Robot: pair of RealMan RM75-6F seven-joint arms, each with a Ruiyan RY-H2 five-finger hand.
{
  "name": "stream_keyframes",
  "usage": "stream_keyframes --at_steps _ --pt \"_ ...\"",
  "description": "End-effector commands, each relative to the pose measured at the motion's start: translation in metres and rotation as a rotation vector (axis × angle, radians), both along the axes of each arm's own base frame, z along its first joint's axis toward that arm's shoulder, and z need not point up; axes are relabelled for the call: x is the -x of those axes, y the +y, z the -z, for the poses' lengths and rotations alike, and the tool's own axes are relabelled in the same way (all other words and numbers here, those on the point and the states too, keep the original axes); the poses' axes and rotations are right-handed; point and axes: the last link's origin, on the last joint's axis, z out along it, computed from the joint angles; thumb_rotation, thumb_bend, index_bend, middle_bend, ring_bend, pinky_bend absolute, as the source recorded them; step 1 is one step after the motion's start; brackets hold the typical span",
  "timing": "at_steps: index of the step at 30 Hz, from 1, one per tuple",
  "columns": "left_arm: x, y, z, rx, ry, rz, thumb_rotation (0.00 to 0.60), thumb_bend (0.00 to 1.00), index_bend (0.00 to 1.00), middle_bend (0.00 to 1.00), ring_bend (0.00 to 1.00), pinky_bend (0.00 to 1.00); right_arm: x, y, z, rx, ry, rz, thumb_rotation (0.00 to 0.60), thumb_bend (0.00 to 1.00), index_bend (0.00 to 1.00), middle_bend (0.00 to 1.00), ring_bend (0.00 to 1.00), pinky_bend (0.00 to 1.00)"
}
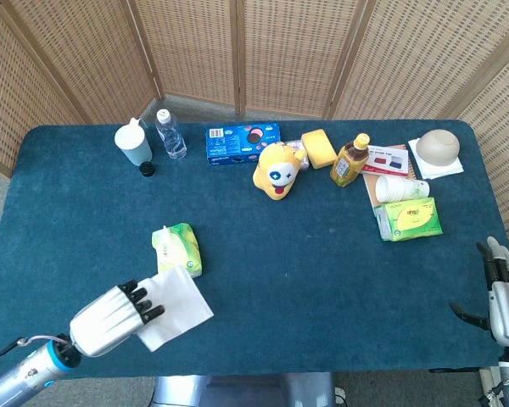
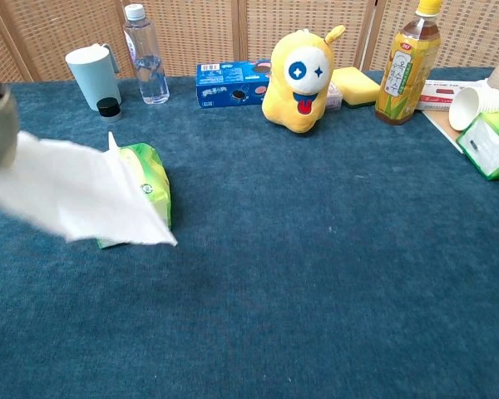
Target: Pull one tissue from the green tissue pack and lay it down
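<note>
On the blue table, the left hand grips a white tissue held out flat, near the green tissue pack and free of it. The right hand waits at the table's edge, fingers spread, empty.

Likely lab test setup: blue-carpeted table, wicker screens around, assorted household props.
</note>
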Motion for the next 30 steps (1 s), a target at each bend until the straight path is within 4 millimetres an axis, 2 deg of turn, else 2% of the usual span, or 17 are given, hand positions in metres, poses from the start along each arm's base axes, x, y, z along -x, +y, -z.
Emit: stream_keyframes --at_steps 1,6,9,12,14,15,17,19,21,27,30 --pt "0.043 -0.018 0.006 0.078 0.09 -0.076 0.6 0.56 0.79 0.86 0.69 0.73 0.0 0.0 0.001 -0.003 0.002 0.001 0.6 0.0 0.0 0.0 0.0 0.0" --pt "0.086 -0.025 0.019 0.119 0.174 -0.183 0.6 0.55 0.78 0.85 0.66 0.73 -0.001 0.0 0.003 -0.007 0.007 0.001 0.6 0.0 0.0 0.0 0.0 0.0" --pt "0.109 -0.028 0.021 0.136 0.238 -0.268 0.6 0.53 0.76 0.75 0.57 0.72 -0.001 0.001 0.004 -0.008 0.009 0.001 0.6 0.0 0.0 0.0 0.0 0.0" --pt "0.123 -0.03 0.019 0.148 0.295 -0.336 0.6 0.51 0.61 0.52 0.38 0.63 -0.001 0.0 0.005 -0.012 0.013 0.004 0.6 0.0 0.0 0.0 0.0 0.0" --pt "0.133 -0.031 0.014 0.156 0.336 -0.4 0.6 0.45 0.45 0.36 0.23 0.51 -0.001 0.0 0.006 -0.017 0.015 0.006 0.6 0.0 0.0 0.0 0.0 0.0" --pt "0.137 -0.031 0.01 0.156 0.347 -0.446 0.6 0.37 0.34 0.27 0.13 0.42 -0.001 0.001 0.006 -0.018 0.015 0.008 0.6 0.0 0.0 0.0 0.0 0.0" --pt "0.139 -0.03 0.002 0.149 0.338 -0.505 0.6 0.13 0.14 0.11 0.01 0.25 -0.001 0.0 0.006 -0.017 0.013 0.009 0.6 0.0 0.0 0.0 0.0 0.0" --pt "0.136 -0.027 -0.008 0.127 0.289 -0.554 0.6 0.02 0.03 0.03 0.0 0.18 -0.001 0.0 0.006 -0.017 0.011 0.011 0.6 0.0 0.0 0.0 0.0 0.0" --pt "0.131 -0.025 -0.017 0.105 0.241 -0.575 0.6 0.0 0.0 0.01 0.0 0.17 -0.001 0.0 0.006 -0.019 0.01 0.01 0.6 0.0 0.0 0.0 0.0 0.0" --pt "0.114 -0.022 -0.041 0.045 0.142 -0.611 0.6 0.0 0.0 0.0 0.0 0.17 -0.002 0.001 0.007 -0.023 0.015 0.006 0.6 0.0 0.0 0.0 0.0 0.0" --pt "0.104 -0.022 -0.061 -0.034 0.061 -0.681 0.6 0.0 0.0 0.0 0.0 0.17 -0.003 0.001 0.008 -0.024 0.017 0.003 0.6 0.0 0.0 0.0 0.0 0.0"
